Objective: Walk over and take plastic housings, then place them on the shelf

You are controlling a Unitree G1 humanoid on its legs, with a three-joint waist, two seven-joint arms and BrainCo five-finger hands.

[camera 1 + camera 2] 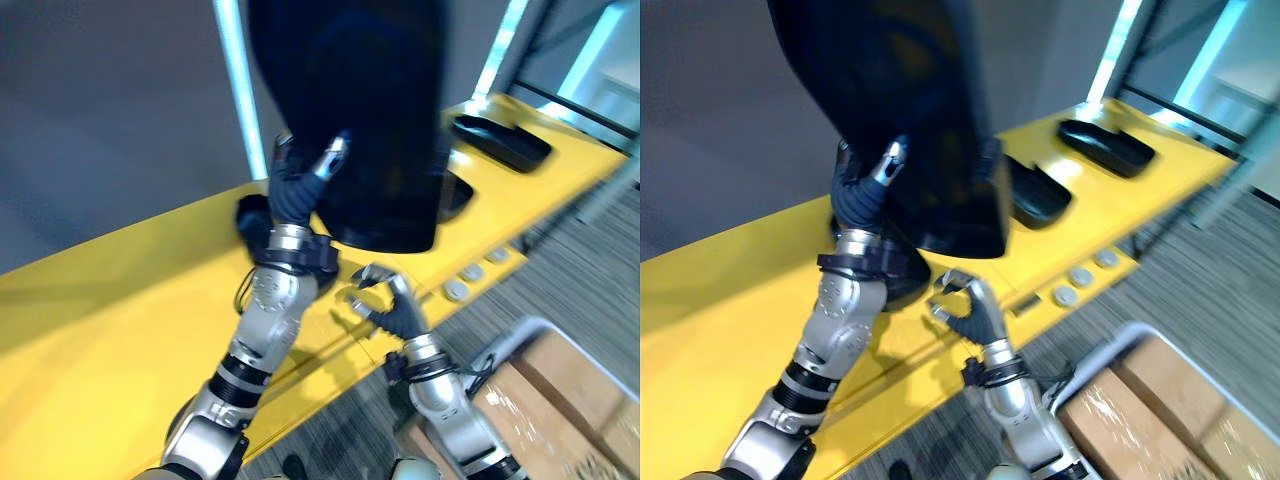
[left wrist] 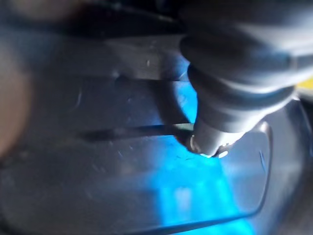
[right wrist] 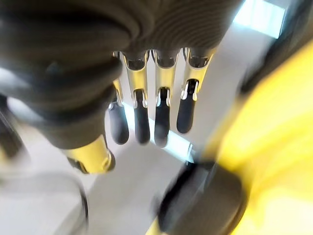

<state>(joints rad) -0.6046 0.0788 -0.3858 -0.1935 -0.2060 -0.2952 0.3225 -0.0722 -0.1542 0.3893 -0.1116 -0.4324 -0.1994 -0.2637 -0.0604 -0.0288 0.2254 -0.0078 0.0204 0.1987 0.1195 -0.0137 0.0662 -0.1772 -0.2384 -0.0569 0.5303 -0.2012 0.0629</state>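
Black plastic housing point(image 1: 370, 110), large and glossy, gripped by the left hand point(image 1: 298, 195), fingers curled against its lower edge. Held upright over the middle of the yellow shelf point(image 1: 100, 330). Right hand point(image 1: 390, 305) low by the shelf's front edge, fingers loosely bent, thumb apart, holding nothing. Second housing point(image 1: 1105, 145) flat near the shelf's far right end; third housing point(image 1: 1040, 195) flat just beside the held one. Round discs point(image 1: 457, 290) along the front edge. Cardboard box point(image 1: 560, 400) below, at the right.
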